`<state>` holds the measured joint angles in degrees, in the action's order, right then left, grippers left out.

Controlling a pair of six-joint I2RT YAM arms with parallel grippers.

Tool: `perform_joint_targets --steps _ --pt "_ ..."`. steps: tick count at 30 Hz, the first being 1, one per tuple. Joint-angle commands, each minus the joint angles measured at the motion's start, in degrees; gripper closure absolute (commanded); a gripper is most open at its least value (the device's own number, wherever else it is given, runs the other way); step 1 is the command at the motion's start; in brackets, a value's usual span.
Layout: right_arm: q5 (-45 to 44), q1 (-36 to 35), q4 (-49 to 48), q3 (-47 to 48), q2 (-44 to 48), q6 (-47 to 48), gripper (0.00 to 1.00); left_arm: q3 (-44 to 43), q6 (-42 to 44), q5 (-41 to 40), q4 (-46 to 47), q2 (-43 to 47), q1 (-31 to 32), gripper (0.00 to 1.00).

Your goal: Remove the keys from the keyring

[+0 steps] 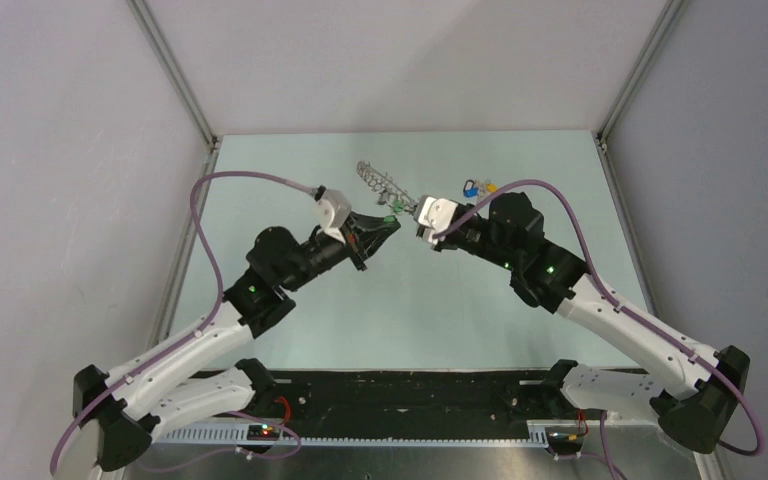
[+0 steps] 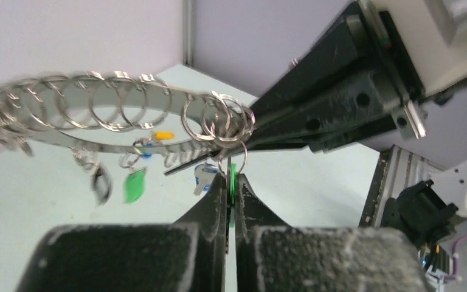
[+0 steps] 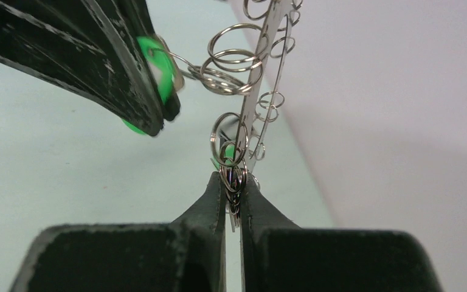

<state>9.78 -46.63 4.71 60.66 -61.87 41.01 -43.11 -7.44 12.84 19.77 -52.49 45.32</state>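
The keyring (image 2: 97,145) is a big flat grey ring threaded with many small split rings, held in the air between both arms (image 1: 378,182). My right gripper (image 3: 233,179) is shut on its near end, pinching the metal band and a cluster of small rings. My left gripper (image 2: 231,179) is shut on a green-headed key (image 2: 233,172) that hangs from a split ring beside the right fingers (image 2: 316,115). More keys dangle from the ring: green (image 2: 135,185), black (image 2: 101,185) and blue (image 2: 205,176). In the right wrist view the left fingers (image 3: 127,73) clamp the green head (image 3: 157,64).
A small bunch of blue- and yellow-headed keys (image 1: 475,187) lies on the pale green table (image 1: 410,320) just behind the right wrist. Grey walls and metal frame posts (image 1: 175,75) enclose the table on three sides.
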Motion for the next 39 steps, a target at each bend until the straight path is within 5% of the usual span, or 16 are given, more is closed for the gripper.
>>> perform_joint_targets --steps 1,4,9,13,18,21,23,27,30,34,39 --pt "-4.68 2.49 -2.14 -0.82 0.82 -13.34 1.00 -11.51 -7.51 -7.62 -24.60 -2.06 0.23 1.00" --pt "-2.29 2.60 -5.32 -5.97 2.10 -19.76 0.95 -15.89 -12.73 -11.01 -37.11 -4.79 -0.01 1.00" --pt "-1.00 2.66 -13.50 -13.33 6.47 -28.15 0.87 -11.67 -30.14 -27.79 -41.02 1.78 -0.47 1.00" --pt "0.27 3.02 -15.97 -17.47 9.09 -31.71 0.63 -15.31 -23.75 -18.70 -43.99 2.18 -2.72 1.00" --pt "-0.35 5.42 -16.51 -20.04 10.52 -34.42 0.60 -29.49 -17.51 -3.68 -61.81 -9.13 -3.83 1.00" --pt "-1.03 8.03 -18.45 -21.32 10.69 -39.68 0.56 -37.52 -17.49 -4.47 -73.72 -17.74 -3.90 1.00" --pt "-2.36 9.36 -19.75 -21.61 10.67 -45.49 0.40 -40.31 -16.79 -4.86 -76.53 -20.64 -3.95 1.00" --pt "-13.87 10.07 -22.23 -21.79 9.43 -57.40 0.31 -45.61 -13.21 -4.59 -79.61 -24.07 -3.97 1.00" --pt "-14.90 10.64 -21.49 -21.77 9.41 -60.04 0.02 -48.84 -9.65 -5.01 -80.81 -25.43 -3.95 1.00" --pt "-12.75 11.72 -18.98 -21.77 10.91 -57.93 0.00 -51.93 -3.60 2.25 -81.06 -27.65 -3.89 1.00" --pt "-8.18 13.30 -19.40 -23.50 14.08 -50.25 0.01 -57.45 1.65 -7.82 -84.59 -30.38 -2.93 1.00"
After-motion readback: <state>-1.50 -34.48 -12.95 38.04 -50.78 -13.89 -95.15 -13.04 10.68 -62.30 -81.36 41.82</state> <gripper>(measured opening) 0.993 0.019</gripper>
